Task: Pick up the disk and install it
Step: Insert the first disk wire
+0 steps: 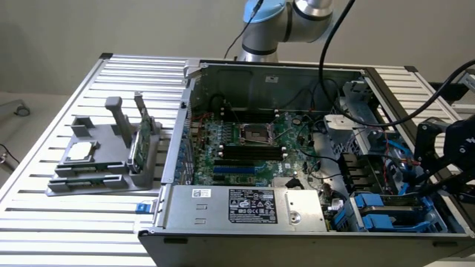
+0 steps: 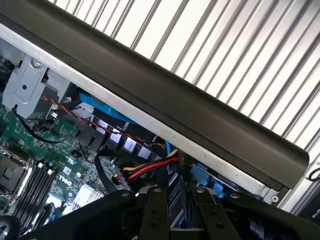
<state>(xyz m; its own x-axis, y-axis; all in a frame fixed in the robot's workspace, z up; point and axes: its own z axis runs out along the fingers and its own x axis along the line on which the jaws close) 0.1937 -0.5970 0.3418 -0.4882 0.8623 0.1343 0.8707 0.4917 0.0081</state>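
My black gripper (image 1: pixel 430 184) hangs inside the open computer case (image 1: pixel 222 236), over the drive bay on the exterior view's right. The disk (image 1: pixel 399 207) lies low in that bay, grey with blue carrier edges. In the wrist view the two dark fingers (image 2: pixel 155 215) of the gripper (image 2: pixel 177 222) stand close together with the disk's narrow grey-blue edge (image 2: pixel 177 197) between them. The gripper looks shut on the disk.
Red, yellow and black cables (image 2: pixel 145 167) run just ahead of the fingers. The case's dark side wall (image 2: pixel 165 90) lies close by. The motherboard (image 1: pixel 252 144) and power supply (image 1: pixel 245 206) fill the case. A grey fixture (image 1: pixel 100 161) with a chip and a green stick sits on the slatted table.
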